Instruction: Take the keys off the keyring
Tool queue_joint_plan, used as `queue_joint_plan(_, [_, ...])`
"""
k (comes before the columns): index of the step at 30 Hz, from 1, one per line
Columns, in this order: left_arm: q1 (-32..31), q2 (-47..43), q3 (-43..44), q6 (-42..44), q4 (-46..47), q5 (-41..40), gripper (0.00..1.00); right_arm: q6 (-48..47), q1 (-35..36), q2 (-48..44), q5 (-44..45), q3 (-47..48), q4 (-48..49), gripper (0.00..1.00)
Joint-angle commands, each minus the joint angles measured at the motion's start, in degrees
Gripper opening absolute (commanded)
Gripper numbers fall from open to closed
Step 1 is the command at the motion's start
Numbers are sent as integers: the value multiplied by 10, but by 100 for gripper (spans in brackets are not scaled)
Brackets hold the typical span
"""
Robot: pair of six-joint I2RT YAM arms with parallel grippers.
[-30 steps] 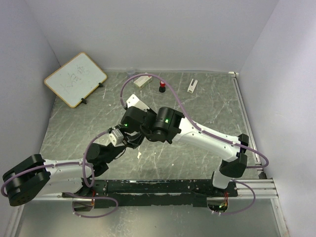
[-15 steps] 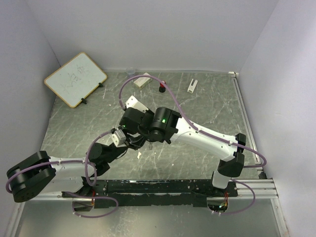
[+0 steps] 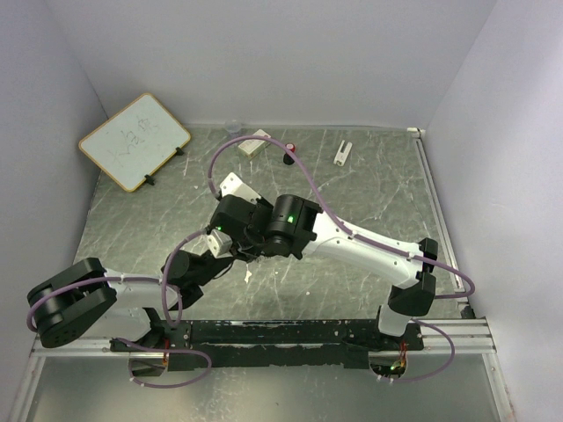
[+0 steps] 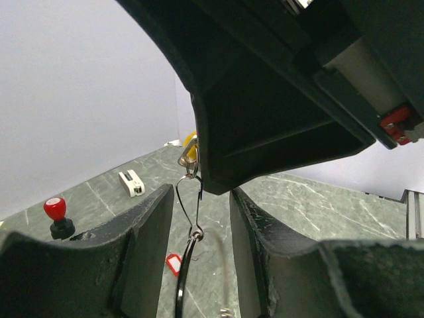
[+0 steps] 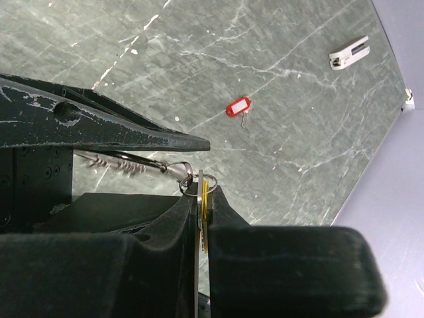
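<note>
Above the table (image 5: 298, 132), right jaws pinch the yellow key (image 5: 205, 205) edgewise.

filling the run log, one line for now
right gripper: shut on yellow key | left gripper: around ring, grip unclear | red key: on table

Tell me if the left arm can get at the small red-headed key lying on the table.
Probably not yet: the red-headed key lies unobstructed, but the thin silver wire keyring hangs between the left fingers, in their way.

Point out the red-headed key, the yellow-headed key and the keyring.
red-headed key (image 5: 238, 106), right wrist view: middle of its red head.
yellow-headed key (image 5: 205, 205), right wrist view: its exposed yellow edge.
keyring (image 4: 183, 271), left wrist view: its left arc.
</note>
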Motion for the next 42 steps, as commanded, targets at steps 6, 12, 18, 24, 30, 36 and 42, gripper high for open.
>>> queue_joint_plan(6, [-4, -1, 8, 20, 33, -25, 48, 7, 5, -19, 9, -4, 8, 0])
queue_joint_plan(12, [-4, -5, -5, 21, 33, -33, 48, 7, 6, -16, 11, -2, 6, 0])
queue_joint_plan(18, [-4, -14, -14, 25, 30, -41, 47, 7, 7, -15, 13, -1, 6, 0])
queue_joint_plan(24, [-4, -19, -20, 28, 28, -51, 46, 5, 7, -14, 13, -3, 7, 0])
queue_joint_plan(30, [-4, -21, -22, 32, 29, -58, 45, 5, 8, -15, 13, -4, 8, 0])
queue_joint_plan(36, [-4, -18, -23, 32, 39, -57, 43, 5, 8, -16, 14, -5, 8, 0])
queue_joint_plan(42, [-4, -13, -29, 31, 56, -58, 39, 4, 8, -16, 12, -10, 10, 0])
